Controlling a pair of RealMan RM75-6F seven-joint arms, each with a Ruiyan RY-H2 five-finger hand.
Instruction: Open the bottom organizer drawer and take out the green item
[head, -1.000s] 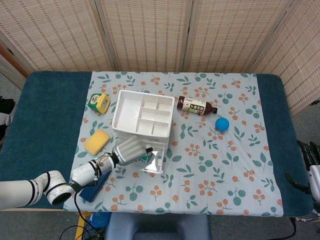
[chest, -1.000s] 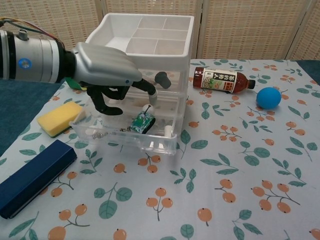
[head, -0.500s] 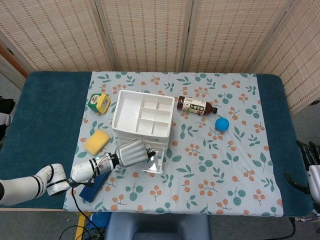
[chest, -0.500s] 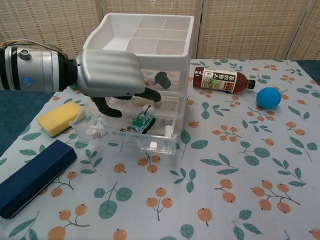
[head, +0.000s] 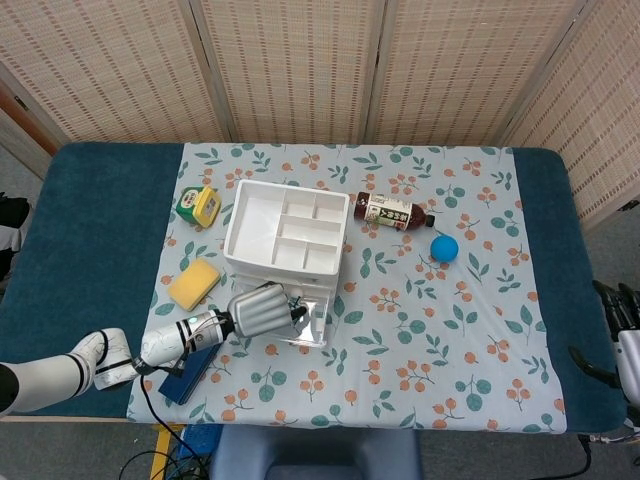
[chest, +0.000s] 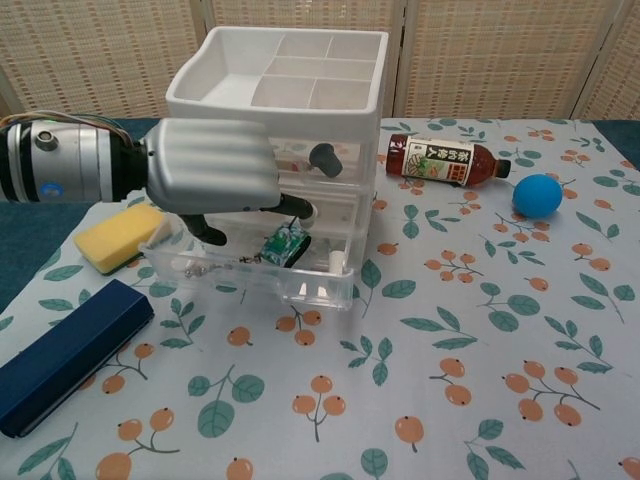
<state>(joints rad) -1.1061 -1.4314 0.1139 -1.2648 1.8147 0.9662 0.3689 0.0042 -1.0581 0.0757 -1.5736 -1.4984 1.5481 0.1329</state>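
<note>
The white organizer (head: 285, 232) (chest: 280, 75) stands mid-table with its clear bottom drawer (chest: 250, 277) pulled out toward me. On the drawer floor lies the green item (chest: 285, 243), small and flat. My left hand (head: 262, 308) (chest: 212, 180) hovers over the drawer's left half, knuckles up, with dark fingers (chest: 297, 207) dipping inside just left of the green item; no grip on it shows. In the head view the hand hides the item. My right hand (head: 622, 312) hangs off the table's right edge, fingers apart, holding nothing.
A yellow sponge (chest: 118, 236) and a dark blue box (chest: 65, 355) lie left of the drawer. A lying bottle (chest: 445, 160) and a blue ball (chest: 538, 195) are to the right. A green-yellow pack (head: 198, 205) sits at the back left. A small chain (chest: 210, 263) lies in the drawer.
My left hand has sunk lower over the drawer and its fingers have curled further in toward the green item. The item and the drawer have stayed put.
</note>
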